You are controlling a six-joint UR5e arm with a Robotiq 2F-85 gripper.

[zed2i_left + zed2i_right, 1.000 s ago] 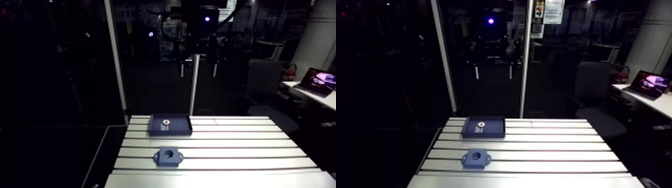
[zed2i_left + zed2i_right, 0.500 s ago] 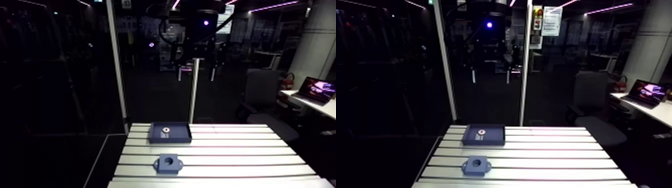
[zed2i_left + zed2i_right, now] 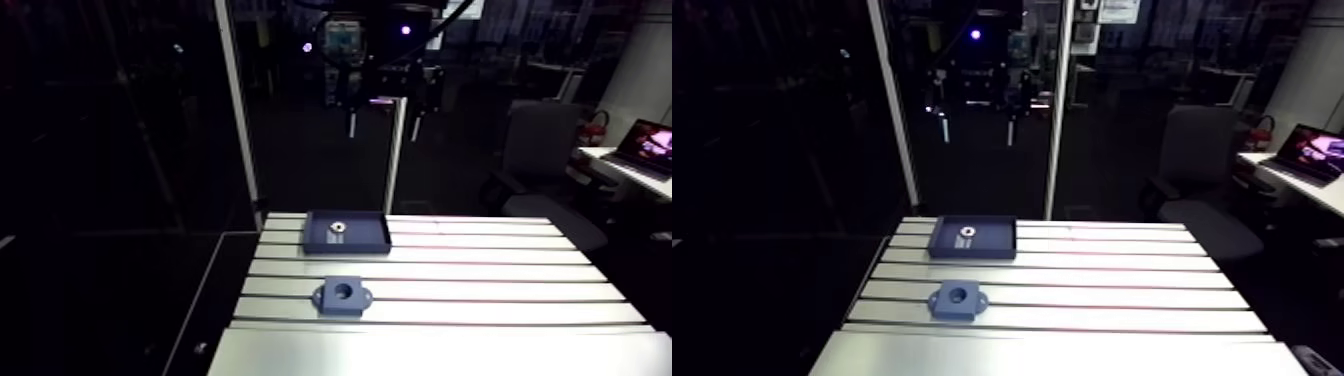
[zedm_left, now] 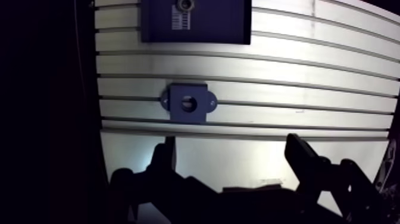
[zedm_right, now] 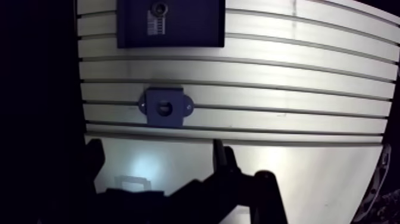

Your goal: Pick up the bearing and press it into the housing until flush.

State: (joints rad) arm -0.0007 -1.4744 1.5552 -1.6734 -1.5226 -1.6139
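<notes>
A small silvery bearing (image 3: 339,228) lies in a shallow dark-blue tray (image 3: 372,240) at the table's far left. Closer to me, the dark-blue housing (image 3: 342,294) sits flat on the table with its round bore facing up and nothing in it. My gripper (image 4: 232,156) hangs high above the table, well clear of both parts. It is open, with nothing between its fingers (image 4: 167,156). In the wrist view the housing (image 4: 188,102) is ahead of the gripper, and the tray with the bearing (image 4: 183,5) lies beyond it.
The slotted aluminium table (image 3: 480,290) runs wide to the right of the two parts. Its left edge (image 4: 98,107) is close beside the housing and tray. A pale upright post (image 3: 396,170) stands just behind the far edge.
The whole arm view has shifted, so the camera has moved. Bearing, tray and housing keep their places on the table. The gripper stays open and high.
</notes>
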